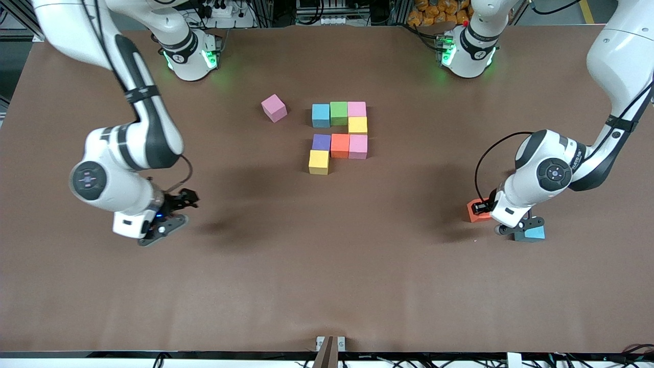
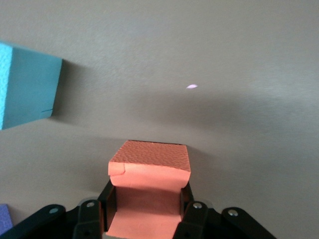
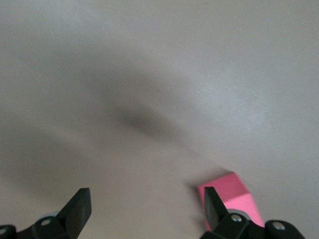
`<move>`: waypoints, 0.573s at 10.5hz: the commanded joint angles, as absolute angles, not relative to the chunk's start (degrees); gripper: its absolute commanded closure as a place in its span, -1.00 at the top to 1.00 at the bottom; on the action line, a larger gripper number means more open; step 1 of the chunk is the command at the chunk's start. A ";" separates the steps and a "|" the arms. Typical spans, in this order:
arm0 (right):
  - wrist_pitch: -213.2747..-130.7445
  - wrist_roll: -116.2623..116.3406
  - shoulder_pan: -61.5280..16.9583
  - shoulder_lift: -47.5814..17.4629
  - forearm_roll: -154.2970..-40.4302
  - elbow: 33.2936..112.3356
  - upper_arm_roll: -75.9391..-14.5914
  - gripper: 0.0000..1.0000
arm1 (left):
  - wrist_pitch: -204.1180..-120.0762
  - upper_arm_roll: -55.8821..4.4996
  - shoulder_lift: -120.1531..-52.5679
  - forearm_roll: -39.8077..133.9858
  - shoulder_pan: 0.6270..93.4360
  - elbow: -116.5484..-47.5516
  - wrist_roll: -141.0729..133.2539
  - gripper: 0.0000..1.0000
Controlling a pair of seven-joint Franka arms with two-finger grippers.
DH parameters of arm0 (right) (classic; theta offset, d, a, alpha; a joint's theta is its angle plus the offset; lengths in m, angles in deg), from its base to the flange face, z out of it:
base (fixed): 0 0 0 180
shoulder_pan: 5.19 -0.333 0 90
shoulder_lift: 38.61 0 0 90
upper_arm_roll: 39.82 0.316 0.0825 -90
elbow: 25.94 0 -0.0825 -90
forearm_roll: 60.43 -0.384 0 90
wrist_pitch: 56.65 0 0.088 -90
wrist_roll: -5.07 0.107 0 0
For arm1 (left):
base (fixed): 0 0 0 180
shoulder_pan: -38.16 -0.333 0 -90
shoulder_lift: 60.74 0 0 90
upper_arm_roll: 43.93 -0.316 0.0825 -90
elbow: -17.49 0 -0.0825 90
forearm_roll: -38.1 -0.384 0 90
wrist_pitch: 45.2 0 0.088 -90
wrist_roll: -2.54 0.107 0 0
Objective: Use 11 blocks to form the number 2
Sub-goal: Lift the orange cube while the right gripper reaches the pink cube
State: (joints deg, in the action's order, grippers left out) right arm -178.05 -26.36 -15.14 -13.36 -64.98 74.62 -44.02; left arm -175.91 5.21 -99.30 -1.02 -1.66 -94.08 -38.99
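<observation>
The cluster of cubes sits mid-table, packed edge to edge except for a gap below the blue and green ones; open cloth rings it except toward ten o'clock, where a lone pink cube lies apart. The left gripper is low at the left arm's end, shut on an orange cube, with a blue cube close beside (tight there). The right gripper, spread wide, hangs over bare cloth.

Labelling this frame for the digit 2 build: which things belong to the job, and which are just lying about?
Job:
- eight-block part-built digit
- loose pink block
- orange block, gripped by left gripper
- blue block
- right gripper, open, waiting

Lying about:
- nothing on table
</observation>
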 commanded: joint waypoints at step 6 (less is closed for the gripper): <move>-188.39 -57.22 -5.63 -12.69 -64.91 83.04 -42.80 1.00 | -175.45 12.41 -98.26 -1.81 10.36 -88.61 -39.91 -0.63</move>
State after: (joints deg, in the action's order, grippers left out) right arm -186.62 -53.62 -7.42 -12.82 -64.90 81.72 -43.98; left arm -175.89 13.05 -98.24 -1.03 7.47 -90.94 -39.60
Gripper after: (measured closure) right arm 0.000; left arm 0.476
